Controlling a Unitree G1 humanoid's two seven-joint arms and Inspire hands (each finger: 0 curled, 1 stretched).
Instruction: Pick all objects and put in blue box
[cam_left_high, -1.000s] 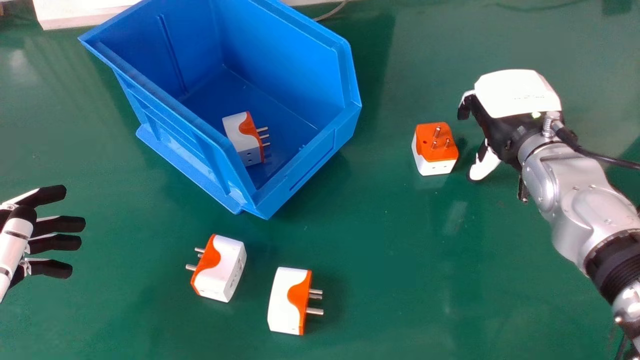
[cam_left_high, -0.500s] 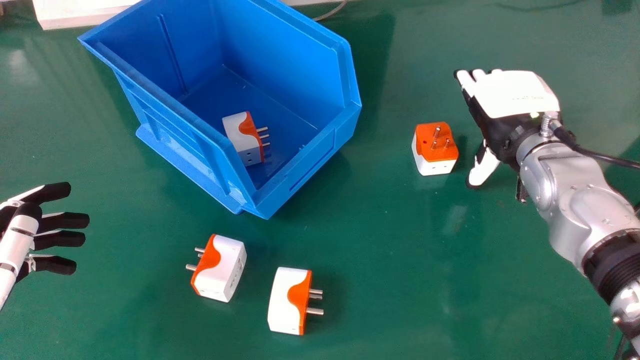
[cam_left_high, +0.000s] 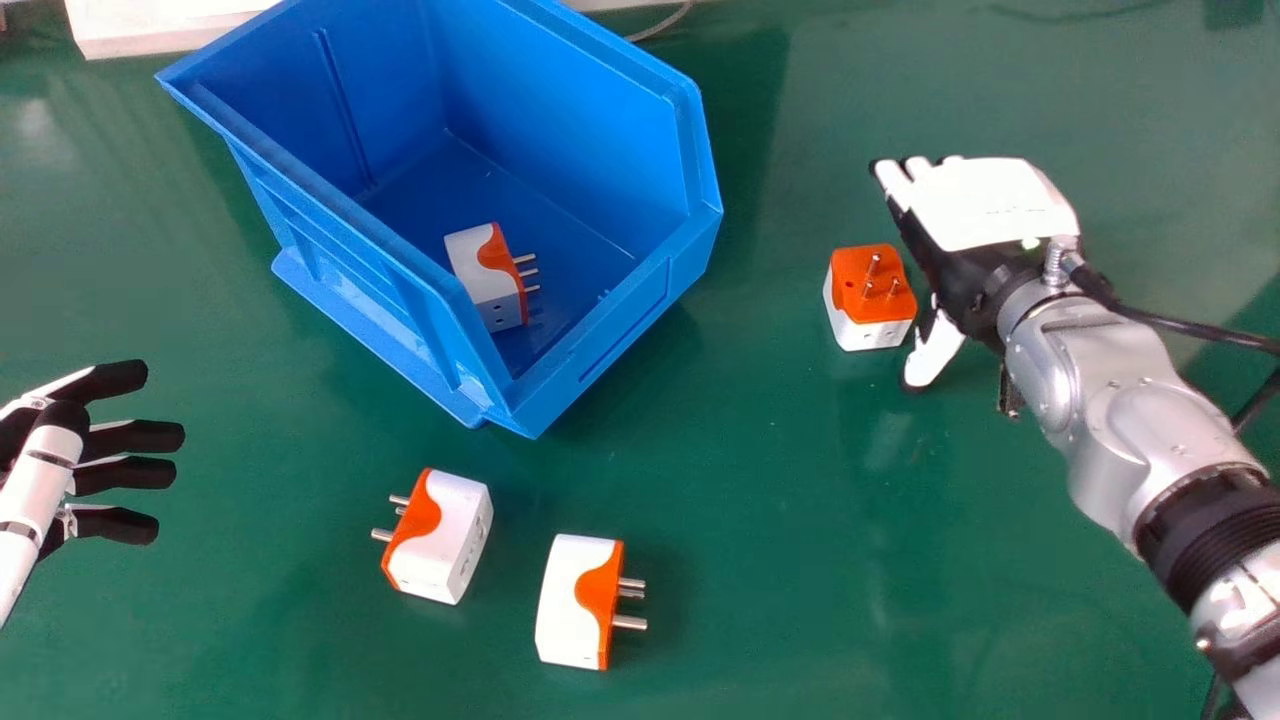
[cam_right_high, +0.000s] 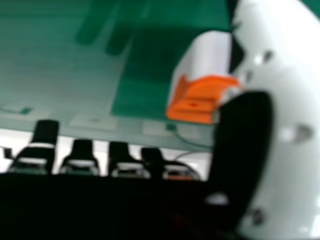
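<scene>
Fingers (cam_left_high: 893, 182), right hand (cam_left_high: 990, 205): extended, empty. Plug (cam_left_high: 872, 300), pins up: just left. Hazard: thumb (cam_left_high: 937, 348) may close early, knocking plug over. Left hand (cam_left_high: 130, 437): left edge, open.

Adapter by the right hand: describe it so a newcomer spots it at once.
In the head view, start from the blue box and go right. Just before the right hand sits the adapter, the only one with its pins pointing up.

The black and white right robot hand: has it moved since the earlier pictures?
Yes. In the head view, the right robot hand moved leftward, toward the unmoved orange and white pins-up plug adapter.
</scene>
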